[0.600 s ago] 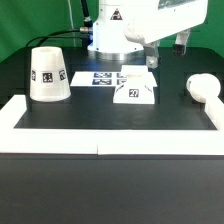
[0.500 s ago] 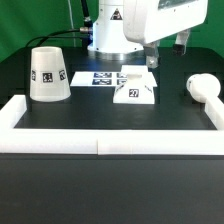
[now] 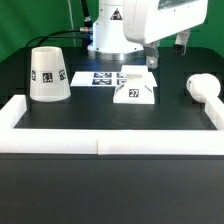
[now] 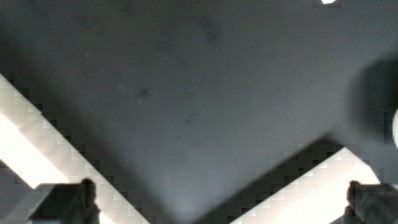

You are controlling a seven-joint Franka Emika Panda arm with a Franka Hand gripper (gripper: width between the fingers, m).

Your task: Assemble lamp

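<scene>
On your desk [image 3: 110, 125], the shade [image 3: 47, 74] stands at the exterior view's left, the base [image 3: 134, 91] at centre just before the marker board [image 3: 98, 78], and the bulb [image 3: 203, 88] lies at the right edge.

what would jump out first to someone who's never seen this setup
Three white lamp parts sit apart on the black table: the cone shade at the exterior view's left, the squat base in the middle, and the rounded bulb at the right, none joined. In the wrist view the claw hangs open above the table, holding nothing.
</scene>
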